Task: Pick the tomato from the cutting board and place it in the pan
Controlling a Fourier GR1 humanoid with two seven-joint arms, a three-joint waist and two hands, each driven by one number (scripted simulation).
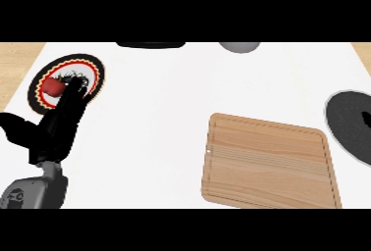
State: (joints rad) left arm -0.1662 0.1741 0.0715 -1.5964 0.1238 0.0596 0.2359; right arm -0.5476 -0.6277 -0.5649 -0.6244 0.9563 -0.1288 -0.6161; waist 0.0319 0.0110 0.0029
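White counter fills the view. Landmark is the wooden cutting board, and its top is bare. Just right of the board, cut by the view's right edge: the dark pan with a grey rim, a black bit of the right hand showing over it. Well left of the board, up near the counter's far-left corner: a round plate with a black rim and a red-and-yellow zigzag band. Left forearm comes up from the lower-left corner, and the black left hand stretches onto that plate. The red tomato sits on the plate at the hand's fingertips, touching them on their left side. Fingers look extended alongside it, thumb splayed out left; can't tell if it's actually pinched or just touched. Beyond the board at the counter's far edge: a black object and a grey round object, both cropped. Rest of the right hand not visible.
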